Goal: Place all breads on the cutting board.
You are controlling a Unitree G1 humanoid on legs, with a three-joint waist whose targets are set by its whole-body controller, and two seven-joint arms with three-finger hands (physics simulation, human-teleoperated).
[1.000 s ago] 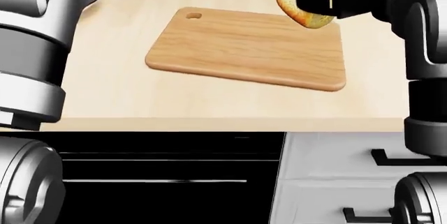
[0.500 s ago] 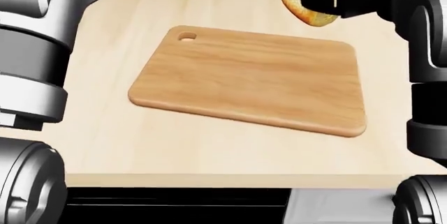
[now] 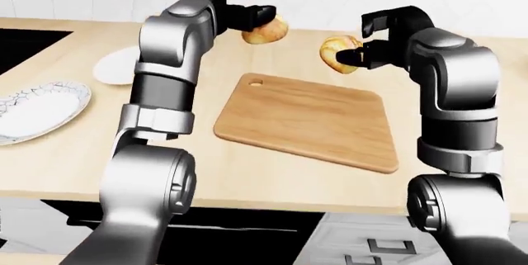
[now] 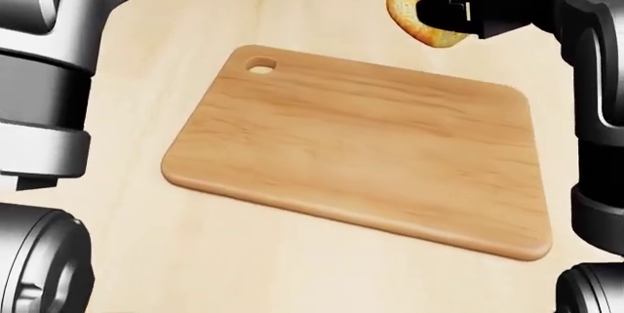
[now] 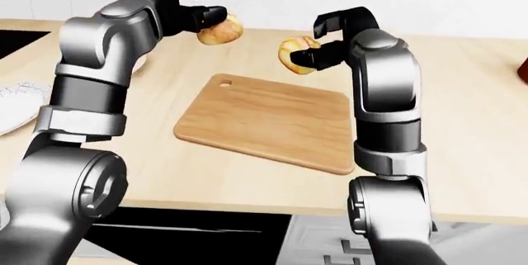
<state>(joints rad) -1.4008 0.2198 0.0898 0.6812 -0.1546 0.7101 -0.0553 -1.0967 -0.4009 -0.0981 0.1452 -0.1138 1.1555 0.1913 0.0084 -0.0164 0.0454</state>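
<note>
Only the eye views show the marbled white oval plate (image 3: 37, 109) and plain white round plate (image 3: 116, 65), both on the pale wooden desk (image 3: 74, 160) well left of the left hand (image 3: 247, 16). That hand grips a golden, crusty round bread roll (image 3: 265, 30). Below and between both hands lies the rounded rectangular wooden cutting board (image 4: 356, 141), its hanging hole toward the left hand. The right hand (image 4: 459, 9) clasps a ridged golden knotted bun, held roughly upright, above the board's top edge.
</note>
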